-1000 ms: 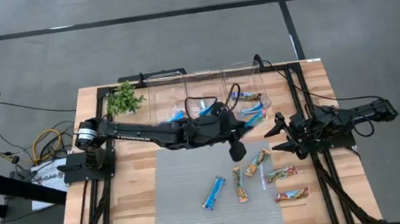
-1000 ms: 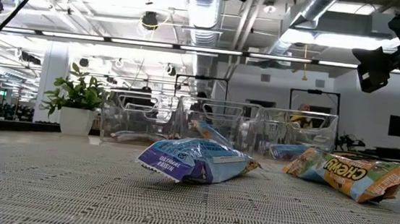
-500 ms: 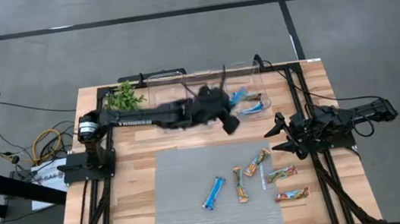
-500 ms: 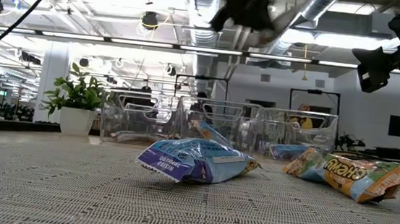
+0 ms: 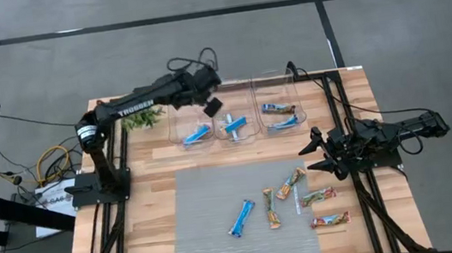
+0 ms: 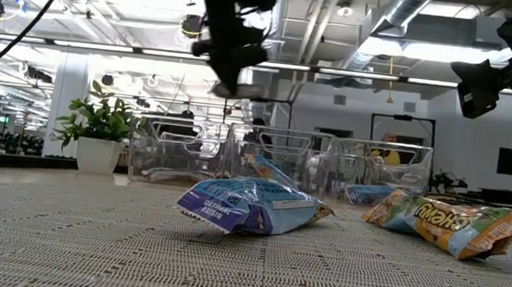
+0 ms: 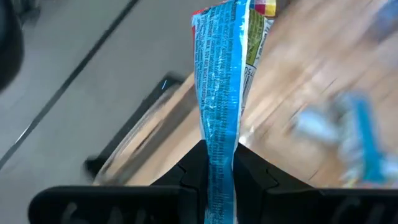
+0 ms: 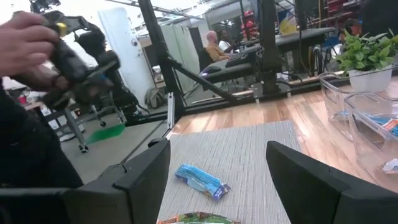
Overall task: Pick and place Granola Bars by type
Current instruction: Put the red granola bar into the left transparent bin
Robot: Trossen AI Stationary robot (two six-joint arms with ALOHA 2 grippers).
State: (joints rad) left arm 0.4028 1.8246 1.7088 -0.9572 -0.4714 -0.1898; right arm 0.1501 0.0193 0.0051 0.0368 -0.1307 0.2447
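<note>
My left gripper hangs high over the clear bins at the table's far edge, above the wall between the left and middle bin. It is shut on a blue bar. The left bin holds a blue bar and the middle bin two crossed bars. The right bin holds two bars. On the grey mat lie one blue bar and several tan bars. My right gripper waits open at the table's right side, above the mat's corner. My left gripper pinches one end of the blue bar between its two fingers. The bar shows edge-on and sticks out past the fingertips along the line they point. The fingers slant down from the table's left. The bar is lifted clear of bins and table.
A potted green plant stands just left of the bins, under my left arm. Black frame rails run along both sides of the table. In the right wrist view a person's hand shows beyond the table's near side.
My left gripper has swung from above the mat's far edge toward the table's far edge and to the left, to over the bins. It has tipped to point more steeply down. It has stayed shut on the blue bar, which went along clear of everything.
</note>
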